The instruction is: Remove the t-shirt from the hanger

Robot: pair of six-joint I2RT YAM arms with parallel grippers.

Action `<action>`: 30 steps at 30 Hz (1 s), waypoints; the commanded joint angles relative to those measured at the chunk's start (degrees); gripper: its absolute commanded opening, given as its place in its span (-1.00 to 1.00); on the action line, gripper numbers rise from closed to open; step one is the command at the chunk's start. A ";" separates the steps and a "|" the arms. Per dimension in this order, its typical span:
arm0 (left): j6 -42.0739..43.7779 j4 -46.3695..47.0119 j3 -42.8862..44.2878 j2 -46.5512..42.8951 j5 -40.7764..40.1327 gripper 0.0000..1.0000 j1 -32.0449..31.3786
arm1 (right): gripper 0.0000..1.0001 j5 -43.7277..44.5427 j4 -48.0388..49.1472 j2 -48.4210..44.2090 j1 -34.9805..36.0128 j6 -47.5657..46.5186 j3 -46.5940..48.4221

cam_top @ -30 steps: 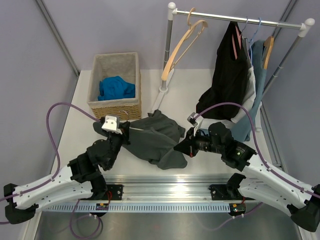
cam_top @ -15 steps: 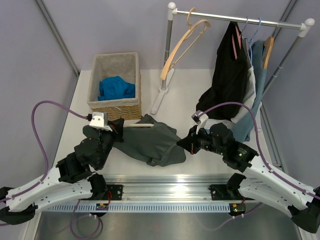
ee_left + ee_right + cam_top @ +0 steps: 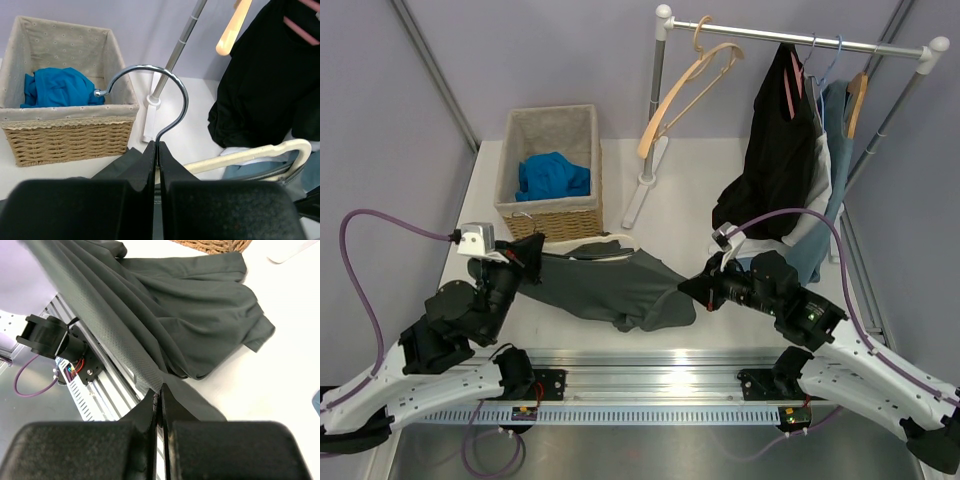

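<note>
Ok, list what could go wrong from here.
The left jaws pinch only the thin hanger hook, so it may twist or slip. The right jaws hold just a fold of the t-shirt, which could slide free. The cream hanger arm might snag inside the cloth.

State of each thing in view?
left hand, shut on hanger at its hook
right hand, shut on edge of t-shirt
hanger, one arm bare, rest out of sight
t-shirt, crumpled on table, edge pulled taut by right hand
basket, open, blue cloth inside
rack, upright, clothes and a bare wooden hanger hanging
</note>
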 commanded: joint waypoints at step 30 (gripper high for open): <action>-28.36 25.08 4.86 9.67 46.54 -1.00 0.44 | -1.00 10.19 3.92 23.89 0.18 1.55 12.54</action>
